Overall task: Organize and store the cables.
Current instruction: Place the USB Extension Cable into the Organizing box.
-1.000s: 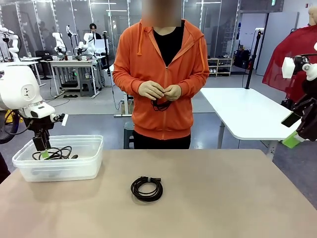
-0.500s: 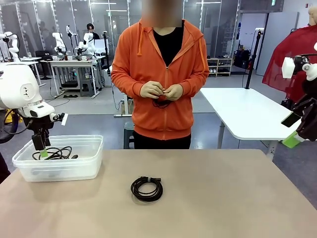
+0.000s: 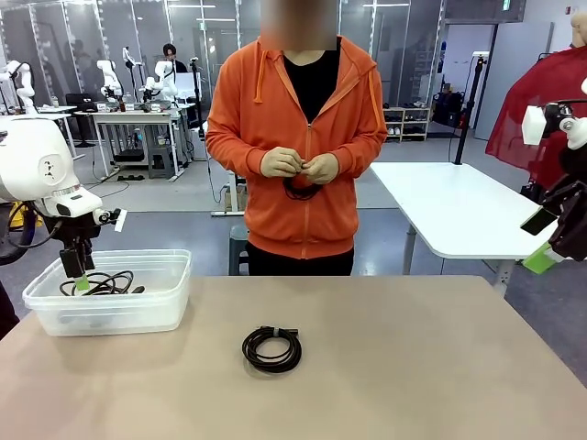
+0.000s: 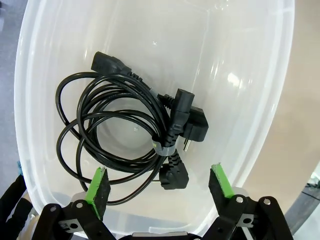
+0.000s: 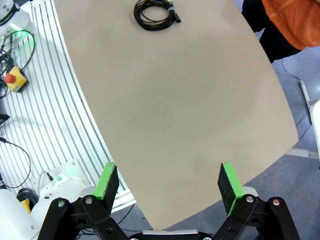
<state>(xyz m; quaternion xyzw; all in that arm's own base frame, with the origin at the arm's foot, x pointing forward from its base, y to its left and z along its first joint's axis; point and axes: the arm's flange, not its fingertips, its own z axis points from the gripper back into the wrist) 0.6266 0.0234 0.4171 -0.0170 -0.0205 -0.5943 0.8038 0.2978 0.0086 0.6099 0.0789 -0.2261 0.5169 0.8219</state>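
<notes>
A black cable [image 4: 125, 130] with several plugs lies loosely coiled in the clear plastic bin [image 4: 280, 100] at the table's left. Just above that bin hangs my left gripper [image 4: 160, 192], open, with nothing between its green pads; in the front view the left gripper [image 3: 79, 273] sits over the bin [image 3: 165, 312]. A second cable [image 3: 271, 348], wound into a tight banded coil, rests on the middle of the table and lies far from my right gripper [image 5: 170, 187], where the coil [image 5: 155, 12] is at the top. That gripper is open and empty, high off the table's right edge. The person's hands hold a third cable [image 3: 298, 190] at chest height.
The tan table [image 3: 413, 367] is bare apart from the bin and the coil. The person in an orange hoodie [image 3: 303, 137] stands at the far edge. A white table [image 3: 459, 206] stands behind on the right. Metal rails and a red stop button [image 5: 12, 80] lie below the table's side.
My left gripper has risen slightly above the bin and its fingers have spread wider. The person's hands have shifted a little around their cable. The coil on the table has not moved.
</notes>
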